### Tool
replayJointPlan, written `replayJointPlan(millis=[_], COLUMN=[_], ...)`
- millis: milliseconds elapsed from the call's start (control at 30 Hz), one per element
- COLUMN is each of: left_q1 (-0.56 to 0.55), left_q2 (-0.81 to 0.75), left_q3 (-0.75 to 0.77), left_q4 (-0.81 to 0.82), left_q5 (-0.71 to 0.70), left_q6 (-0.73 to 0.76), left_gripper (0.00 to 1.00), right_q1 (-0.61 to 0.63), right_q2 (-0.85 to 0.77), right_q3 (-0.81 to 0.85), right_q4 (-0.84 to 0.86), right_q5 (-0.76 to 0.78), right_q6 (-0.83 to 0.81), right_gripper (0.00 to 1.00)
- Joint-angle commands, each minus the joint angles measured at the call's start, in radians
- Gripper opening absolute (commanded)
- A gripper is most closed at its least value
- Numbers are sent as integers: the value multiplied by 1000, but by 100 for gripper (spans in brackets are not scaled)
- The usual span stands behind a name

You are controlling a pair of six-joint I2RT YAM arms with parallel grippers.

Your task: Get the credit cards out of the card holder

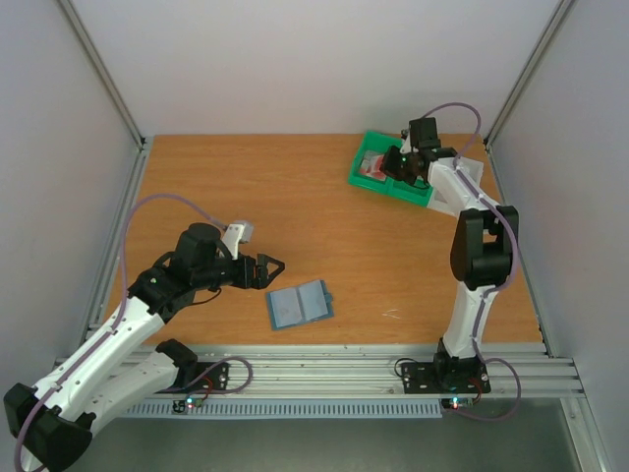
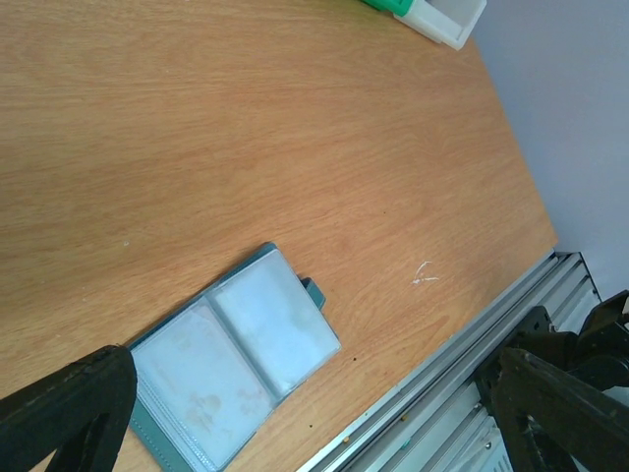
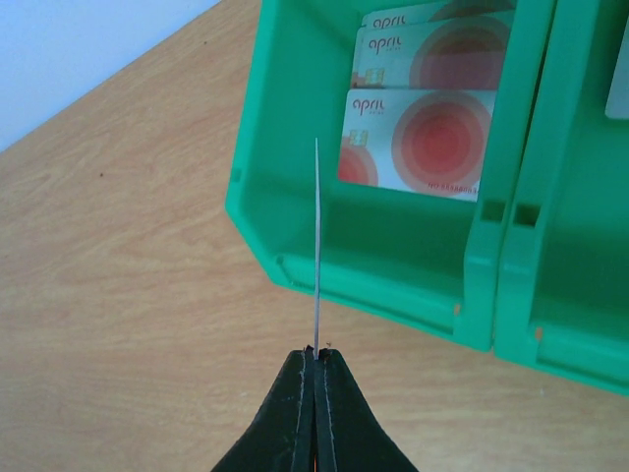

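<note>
Right gripper clamped shut on a thin held card, lower centre of the wrist frame. It's edge-on with the face hidden, so probably a credit card. The pinch is on one edge only. The card is over the left compartment of the green tray, so a release here would drop it inside. Other credit cards lie in that compartment. Card holder lies open, lower centre of the top view. Left gripper is spread wide beside it, not pinning it, so any pull would slide it.

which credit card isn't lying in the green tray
The card pinched edge-on in the right hand; the others lie flat inside the tray.
</note>
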Motion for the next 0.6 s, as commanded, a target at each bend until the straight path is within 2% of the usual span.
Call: replayJointPlan(millis=[0, 367, 567], left_q1=[-3, -3, -3], left_q2=[9, 18, 30], left_q3=[27, 28, 32], left_q4=[6, 4, 0], left_q5=[-16, -34, -27], left_q6=[19, 27, 28], left_gripper=[99, 99, 99], right_q1=[-17, -21, -26], right_q2=[78, 272, 346], right_q3=[105, 310, 404], right_q4=[-47, -132, -177], right_q5=[-8, -42, -13], right_q6=[-52, -57, -36], right_gripper=[1, 1, 5])
